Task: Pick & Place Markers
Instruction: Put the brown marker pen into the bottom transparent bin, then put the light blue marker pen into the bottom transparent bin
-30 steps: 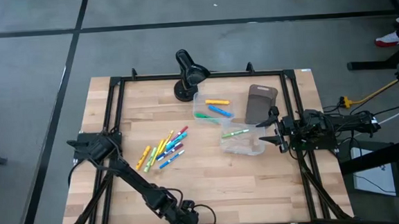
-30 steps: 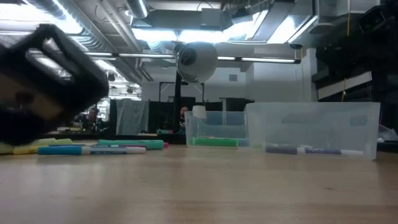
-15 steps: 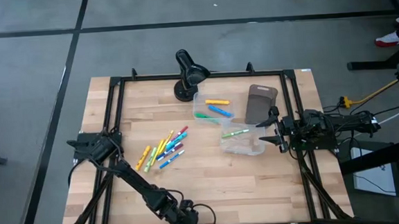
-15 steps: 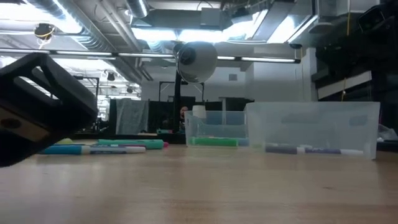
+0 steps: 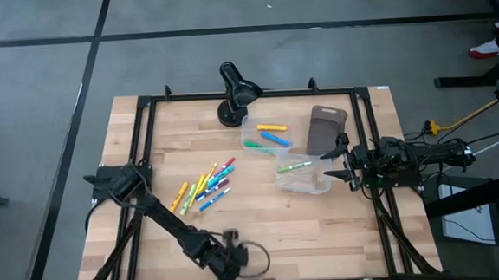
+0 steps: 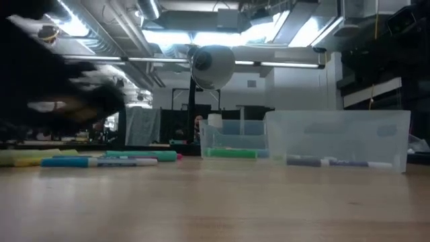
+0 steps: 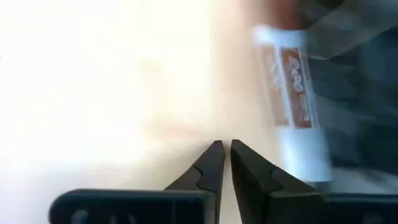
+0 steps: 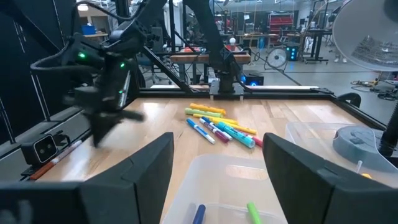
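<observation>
Markers [image 5: 204, 185] lie in a loose heap on the left half of the bench [image 5: 263, 222], with a few more already inside the two clear bins [image 5: 265, 132], presumably their destination. The left gripper [image 5: 230, 238] hangs above the bench's near edge, well apart from the heap; the left wrist view shows its fingers [image 7: 208, 171] nearly touching, with nothing between them. The right gripper [image 5: 336, 163] waits just beside the nearer bin [image 5: 302, 180], its jaws spread wide and empty, likely parked clear of the left arm's path.

Markers [image 5: 204, 184] – yellow, blue, pink, green; tray [image 5: 325, 128] grey-brown.
</observation>
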